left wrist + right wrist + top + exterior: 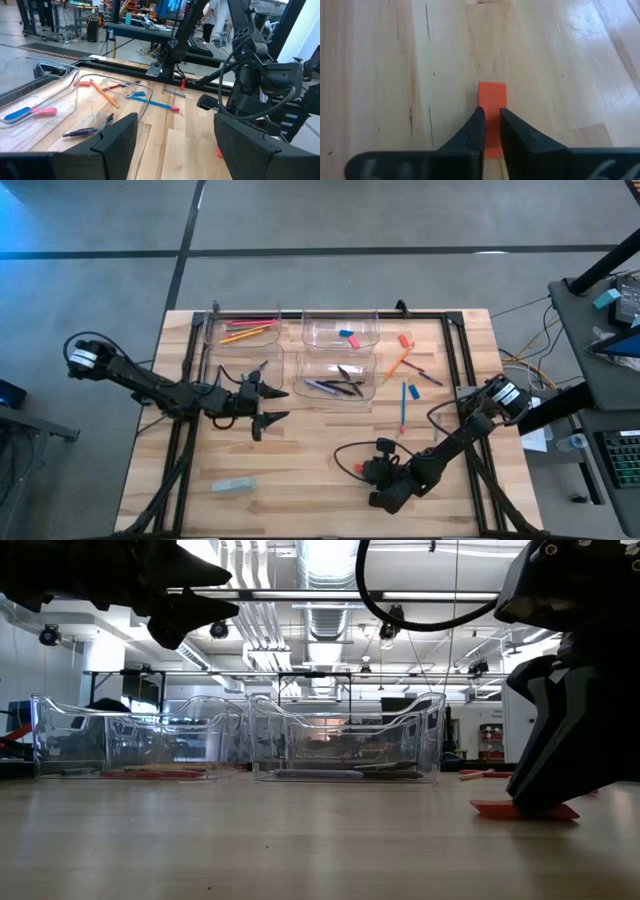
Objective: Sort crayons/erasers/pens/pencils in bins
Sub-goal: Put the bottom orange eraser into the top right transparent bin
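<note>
A: Starting at the left, what is the left gripper (268, 406) doing?

B: It hangs above the table beside the bins, fingers spread apart, nothing between them. Just past it stand the four clear bins (340, 355) in a block. The far-left one holds pencils (247, 330), the far-right one a blue eraser (351, 340) and something small and red, and the near-right one the dark pens (335, 387).

A: And right of the bins?

B: Loose things on the bare wood: an orange pencil (397, 364), a blue pencil (403, 410), a short blue eraser (413, 391), a red piece (405, 340) near the far rail.

A: The right gripper (384, 471)?

B: Down at the tabletop toward the near edge, right of centre. A flat orange-red eraser (491, 116) lies on the wood directly under its tips; in the right wrist view the two fingers have drawn almost together over the block's middle, which runs out ahead of them. The low view shows the block flat on the table (300, 840) beneath the claw. Whether the fingers truly pinch it, I cannot tell.
</note>
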You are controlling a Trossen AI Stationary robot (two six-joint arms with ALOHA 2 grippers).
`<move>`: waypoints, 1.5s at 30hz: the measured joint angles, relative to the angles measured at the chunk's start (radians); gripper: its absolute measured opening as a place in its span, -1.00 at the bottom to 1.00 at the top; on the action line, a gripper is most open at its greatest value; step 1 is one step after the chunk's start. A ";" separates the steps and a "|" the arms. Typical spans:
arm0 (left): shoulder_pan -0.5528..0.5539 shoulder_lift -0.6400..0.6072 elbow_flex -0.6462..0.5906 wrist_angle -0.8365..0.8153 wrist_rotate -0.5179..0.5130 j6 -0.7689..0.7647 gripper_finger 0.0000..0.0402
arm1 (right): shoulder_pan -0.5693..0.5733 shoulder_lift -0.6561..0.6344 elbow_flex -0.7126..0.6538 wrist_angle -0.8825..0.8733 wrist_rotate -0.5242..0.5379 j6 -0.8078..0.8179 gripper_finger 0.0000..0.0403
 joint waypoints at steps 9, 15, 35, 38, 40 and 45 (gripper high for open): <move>0.000 0.000 0.000 0.000 0.000 0.000 0.23 | -0.002 -0.022 0.017 -0.024 0.009 -0.017 -0.94; 0.000 0.000 0.000 0.000 0.000 0.000 0.23 | -0.002 -0.031 0.025 -0.019 0.058 -0.031 -0.96; 0.000 0.000 0.000 0.000 0.000 0.000 0.23 | -0.013 -0.028 -0.005 -0.034 0.090 0.056 -0.38; 0.000 0.000 0.000 -0.001 0.000 0.000 0.23 | -0.013 -0.028 -0.006 -0.036 0.092 0.067 -0.23; 0.000 0.000 0.000 0.000 0.000 0.000 0.23 | -0.013 -0.028 -0.007 -0.033 0.089 0.067 -0.17; 0.000 0.000 0.000 0.000 0.000 0.000 0.23 | -0.014 -0.028 -0.007 -0.009 0.067 0.067 -0.10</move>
